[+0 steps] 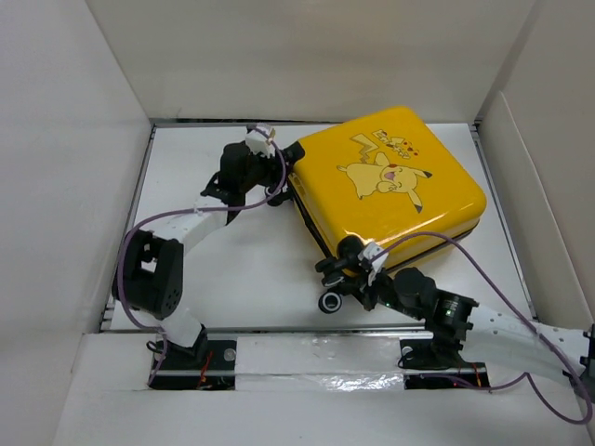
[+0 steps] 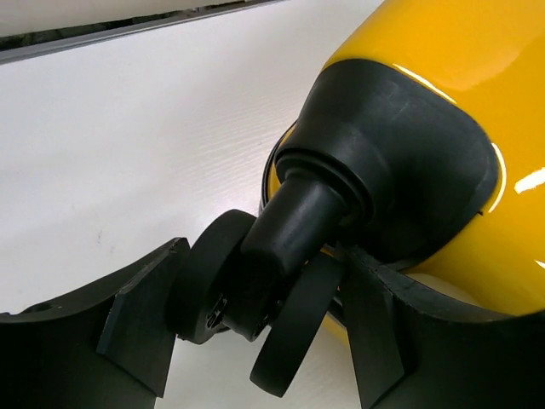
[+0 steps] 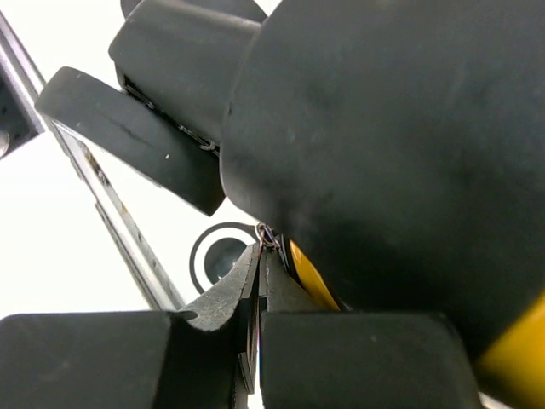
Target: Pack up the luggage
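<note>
Luggage [image 1: 390, 181] lies shut at table's two o'clock. Left gripper [image 2: 255, 341] spread around a wheel [image 2: 281, 341]; right gripper [image 3: 260, 281] pinched, probably on the zipper pull [image 3: 268, 237]. Brace steadily while pulling.

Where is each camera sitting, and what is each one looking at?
Top camera: above and behind the arms, looking down on the white table, the closed yellow suitcase and both arms.
Left wrist camera: on the left arm, facing a black wheel at the suitcase's corner; its open left gripper has a finger on each side of the wheel.
Right wrist camera: on the right arm, pressed close to another black wheel housing; its shut right gripper shows at the bottom.
All three views show the yellow suitcase.
</note>
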You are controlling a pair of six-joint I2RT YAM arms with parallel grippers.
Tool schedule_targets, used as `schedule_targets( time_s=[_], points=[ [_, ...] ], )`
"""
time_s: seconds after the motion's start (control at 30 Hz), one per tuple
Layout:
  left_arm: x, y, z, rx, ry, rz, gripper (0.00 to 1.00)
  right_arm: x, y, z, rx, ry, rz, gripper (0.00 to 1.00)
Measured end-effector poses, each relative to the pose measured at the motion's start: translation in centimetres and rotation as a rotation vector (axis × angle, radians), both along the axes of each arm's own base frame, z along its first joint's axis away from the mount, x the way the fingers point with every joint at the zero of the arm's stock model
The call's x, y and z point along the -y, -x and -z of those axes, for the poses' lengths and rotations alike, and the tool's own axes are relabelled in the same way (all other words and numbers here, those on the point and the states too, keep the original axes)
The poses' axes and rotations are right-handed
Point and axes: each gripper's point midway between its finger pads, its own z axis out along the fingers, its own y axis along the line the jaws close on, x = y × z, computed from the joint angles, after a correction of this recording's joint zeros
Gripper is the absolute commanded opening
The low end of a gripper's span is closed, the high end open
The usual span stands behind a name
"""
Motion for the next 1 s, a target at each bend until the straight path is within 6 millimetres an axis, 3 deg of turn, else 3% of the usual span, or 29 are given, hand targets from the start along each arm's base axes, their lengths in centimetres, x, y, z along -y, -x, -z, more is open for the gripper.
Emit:
schedule_targets(
  time_s=[0.2, 0.4, 0.5, 0.6, 0.67, 0.7, 0.8, 0.9, 1.0],
  points=[
    [-0.2, 3.3, -0.2, 0.062, 0.102, -0.13, 0.0, 3.7, -0.1, 0.4, -0.032, 0.038, 0.015, 0.0],
    [0.2, 8.1, 0.8, 0.043, 0.14, -0.176, 0.0, 7.7, -2.2, 0.4, -0.064, 0.083, 0.14, 0.0],
    [2.8, 11.9, 2.0, -0.031, 0.181, -0.054, 0.0, 8.6, -3.5, 0.3, -0.082, 0.091, 0.185, 0.0],
    [5.7, 14.6, 1.0, -0.062, 0.241, 0.08, 0.0, 8.5, -3.9, 0.3, -0.096, 0.095, 0.162, 0.0],
    [6.0, 14.9, 0.3, -0.062, 0.269, 0.095, 0.16, 8.2, -3.8, 0.2, -0.097, 0.088, 0.133, 0.0],
    [5.9, 14.8, 0.1, -0.061, 0.28, 0.089, 0.42, 7.9, -3.7, 0.1, -0.097, 0.08, 0.119, 0.0],
    [5.0, 14.0, -0.6, -0.065, 0.325, 0.056, 0.75, 7.7, -3.5, 0.2, -0.094, 0.062, 0.104, 0.0],
    [2.9, 12.3, -0.9, -0.067, 0.371, -0.024, 0.82, 7.7, -3.5, 0.0, -0.088, 0.051, 0.105, 0.0],
    [0.2, 11.2, -1.0, -0.07, 0.419, -0.113, 0.82, 7.7, -3.5, 0.0, -0.09, 0.05, 0.105, 0.0]
  ],
)
